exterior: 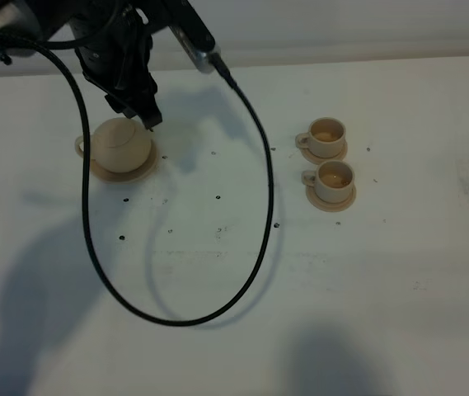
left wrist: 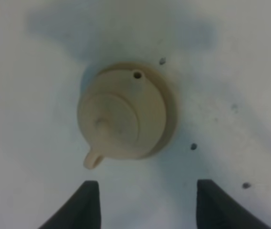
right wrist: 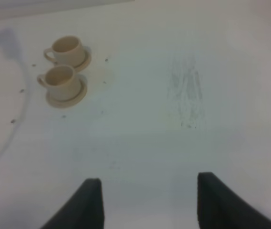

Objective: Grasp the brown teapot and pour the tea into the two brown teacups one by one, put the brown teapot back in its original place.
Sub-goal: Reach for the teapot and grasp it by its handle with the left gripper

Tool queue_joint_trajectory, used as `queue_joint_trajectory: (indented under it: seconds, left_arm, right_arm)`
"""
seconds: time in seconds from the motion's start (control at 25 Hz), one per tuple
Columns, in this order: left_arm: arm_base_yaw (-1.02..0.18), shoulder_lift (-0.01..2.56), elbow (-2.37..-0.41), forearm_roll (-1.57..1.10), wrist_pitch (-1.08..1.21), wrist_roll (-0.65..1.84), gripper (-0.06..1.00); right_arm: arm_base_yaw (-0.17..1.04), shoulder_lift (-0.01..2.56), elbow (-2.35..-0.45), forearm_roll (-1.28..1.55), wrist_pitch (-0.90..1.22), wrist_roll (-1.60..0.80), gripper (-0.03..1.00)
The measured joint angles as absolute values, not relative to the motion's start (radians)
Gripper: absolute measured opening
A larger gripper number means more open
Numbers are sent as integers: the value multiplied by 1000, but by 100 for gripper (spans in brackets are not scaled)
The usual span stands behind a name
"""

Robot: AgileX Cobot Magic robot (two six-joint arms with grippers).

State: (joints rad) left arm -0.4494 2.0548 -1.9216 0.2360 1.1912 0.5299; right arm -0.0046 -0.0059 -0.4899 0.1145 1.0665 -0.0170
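On the left side of the white table, I see the teapot standing upright on its wide saucer, with the lid on and the loop handle turned to the outer edge of the table. My left gripper hangs just above the pot, on the far side of it, and in the high view I cannot tell if a fingertip touches it. From the left wrist camera the teapot lies ahead of the two dark fingers, which stand apart with only bare table between them, so this gripper holds nothing. The two cups sit on their small saucers to the right of the middle, one just behind the other, handles pointing left; both show an amber colour inside. A black cable hangs from the left arm in a big loop above the table. The right gripper shows only in its own wrist camera: fingers apart, empty, above bare table, the cups well ahead.
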Motion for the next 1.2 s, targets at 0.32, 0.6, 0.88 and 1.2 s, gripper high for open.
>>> queue_joint_trajectory:
  seconds: [0.32, 0.6, 0.88, 1.2]
  left_arm:
    - [-448, 2108, -1922, 237, 1193, 678, 40]
    - [-386, 2108, -1923, 165, 1193, 649, 38]
    - [-233, 2098, -1871, 68, 1193, 788, 38]
    - [-121, 2095, -1815, -6, 1193, 1136, 38]
  right_arm:
    - [-5, -6, -490, 114, 1066, -17, 47]
    - [-5, -6, -490, 114, 1066, -17, 47]
    - [-5, -6, -490, 114, 1066, -17, 47]
    - [-5, -6, -490, 114, 1066, -17, 47]
